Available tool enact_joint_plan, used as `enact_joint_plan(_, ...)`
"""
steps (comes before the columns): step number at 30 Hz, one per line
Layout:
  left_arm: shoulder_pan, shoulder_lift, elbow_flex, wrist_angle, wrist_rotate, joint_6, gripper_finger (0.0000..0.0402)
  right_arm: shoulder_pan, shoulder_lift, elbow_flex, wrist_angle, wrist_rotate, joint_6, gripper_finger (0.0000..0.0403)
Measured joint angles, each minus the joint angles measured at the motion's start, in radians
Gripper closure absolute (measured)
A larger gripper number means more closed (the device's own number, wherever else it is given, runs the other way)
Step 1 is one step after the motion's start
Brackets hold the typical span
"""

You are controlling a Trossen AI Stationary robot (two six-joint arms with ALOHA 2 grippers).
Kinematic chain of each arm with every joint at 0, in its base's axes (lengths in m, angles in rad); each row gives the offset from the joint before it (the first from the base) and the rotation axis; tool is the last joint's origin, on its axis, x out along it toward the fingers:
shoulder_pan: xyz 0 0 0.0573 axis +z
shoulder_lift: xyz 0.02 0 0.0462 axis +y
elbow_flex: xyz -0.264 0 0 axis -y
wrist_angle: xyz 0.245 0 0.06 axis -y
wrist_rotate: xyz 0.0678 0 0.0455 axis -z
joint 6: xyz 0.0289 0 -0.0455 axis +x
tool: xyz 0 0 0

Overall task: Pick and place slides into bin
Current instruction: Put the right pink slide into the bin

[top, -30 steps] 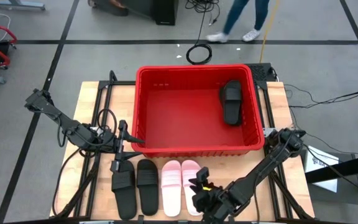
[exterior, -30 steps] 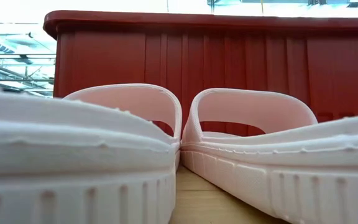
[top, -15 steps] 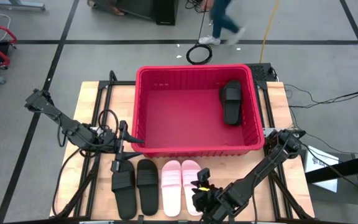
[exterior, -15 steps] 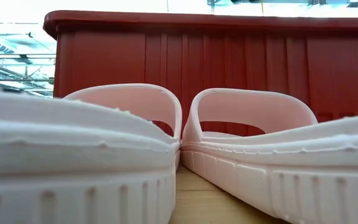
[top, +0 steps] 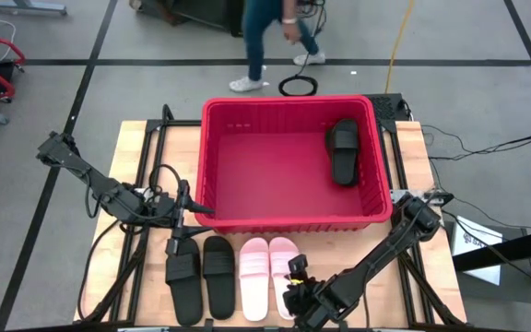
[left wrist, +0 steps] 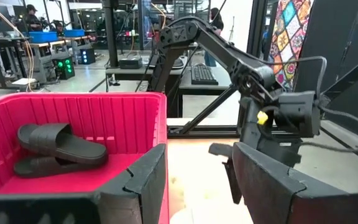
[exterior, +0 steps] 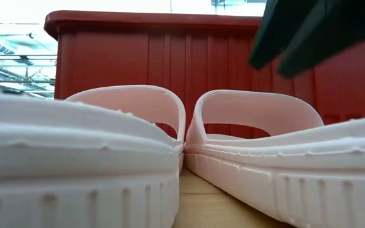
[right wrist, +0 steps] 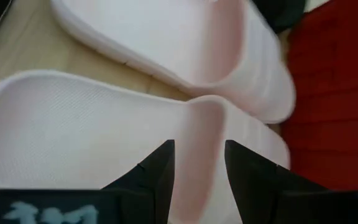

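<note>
Lying side by side along the near edge of the bench, four slides run with their long axes near to far, straps toward the bin: two black slides on the left and two pink slides on the right, the pink pair touching each other. Two more black slides, one on top of the other, rest inside the red bin at its far right, also lengthwise near to far. The bin sits just beyond the row, its ribbed wall rising behind the pink straps in the low view.

Hanging over the right pink slide, the right hand has its fingers parted to a narrow gap, with nothing between them. The left hand sits at the bin's near left corner, beside the black pair, fingers partly open and empty.

Pale wood planks on a black frame make up the bench. Grey floor with dark lines surrounds it; a person walks past beyond the far side, near a coiled cable.
</note>
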Motion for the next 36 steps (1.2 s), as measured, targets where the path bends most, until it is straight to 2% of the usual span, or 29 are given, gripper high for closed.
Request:
enact_joint_plan(9,0.0,0.0,0.0,-0.005,0.0,-0.002,0.0215,-0.005,0.024,0.0,0.022,0.107,-0.074,0.0273)
enact_joint_plan(19,0.0,0.0,0.0,-0.006,0.0,-0.005,0.0215,-0.019,0.027,-0.05,0.04,0.108,-0.081,0.0273)
enact_joint_plan(24,0.0,0.0,0.0,-0.006,0.0,-0.004,0.0215,-0.024,0.026,-0.072,0.063,0.156,-0.083,0.0273)
enact_joint_plan(36,0.0,0.0,0.0,-0.006,0.0,-0.004,0.0215,-0.031,0.026,-0.133,0.077,0.17,-0.075,0.0273)
